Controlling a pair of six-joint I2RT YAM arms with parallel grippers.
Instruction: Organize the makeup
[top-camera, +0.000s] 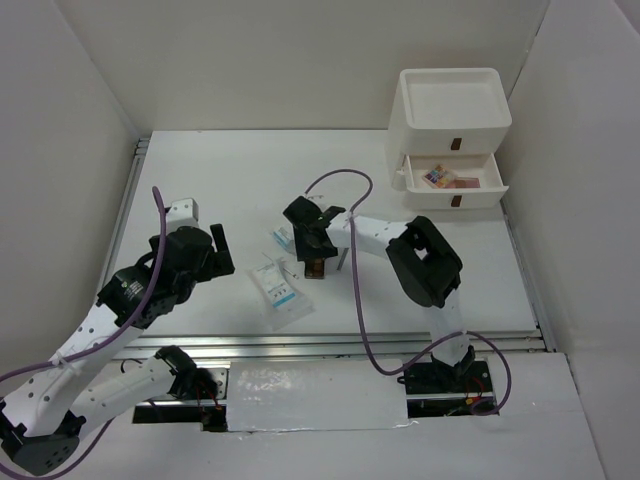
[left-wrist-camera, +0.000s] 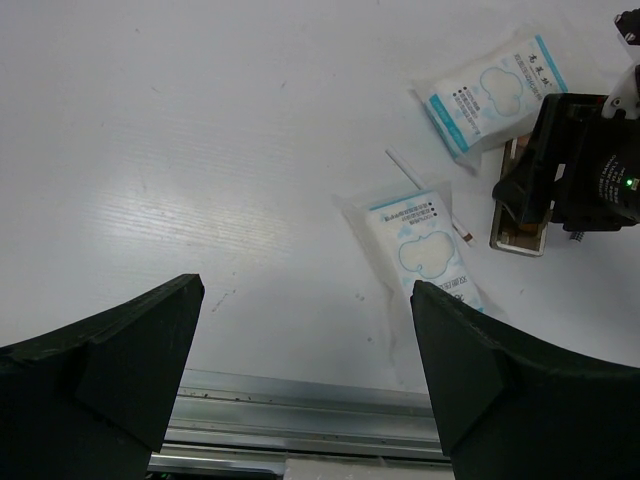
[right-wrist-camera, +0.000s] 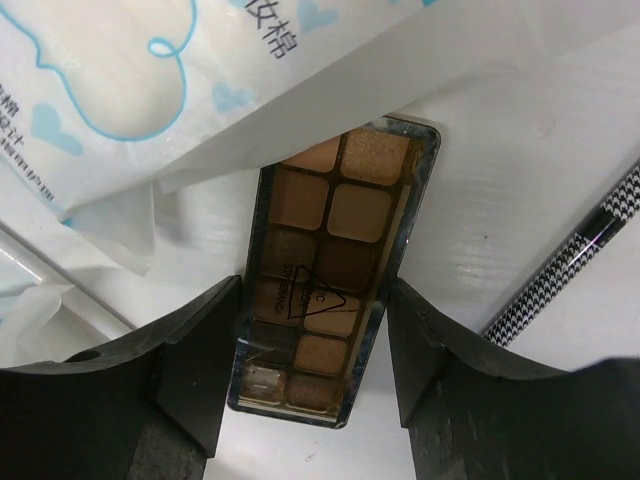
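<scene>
At the near edge of the table (top-camera: 200, 180), the left gripper (left-wrist-camera: 308, 290) hangs high over bare surface with its jaws spread wide and nothing between them. It looks parked to one side so the other arm has room to work.

Just beyond it lies the near sachet (left-wrist-camera: 430, 245), flat and untouched, white with blue print.

A little farther in, the right gripper (right-wrist-camera: 315, 300) points down at a slant over the brown palette (right-wrist-camera: 330, 270). One jaw stands on each long side of the palette and both appear pressed against its edges. The narrow grip across the width suits a slim flat case, which lies flat on the table and is not yet lifted.

The far sachet (right-wrist-camera: 150, 90) has a corner draped over the palette's far end, so it may drag when the palette comes up. The pencil (right-wrist-camera: 570, 250) lies apart on the other side, clear of the jaws.

At the back right corner stands the drawer unit (top-camera: 450, 100). Its open drawer (top-camera: 478, 184) is pulled out and already holds a few small coloured pieces, too small to name. That suggests the palette is bound for this drawer and that much of the sorting remains.
</scene>
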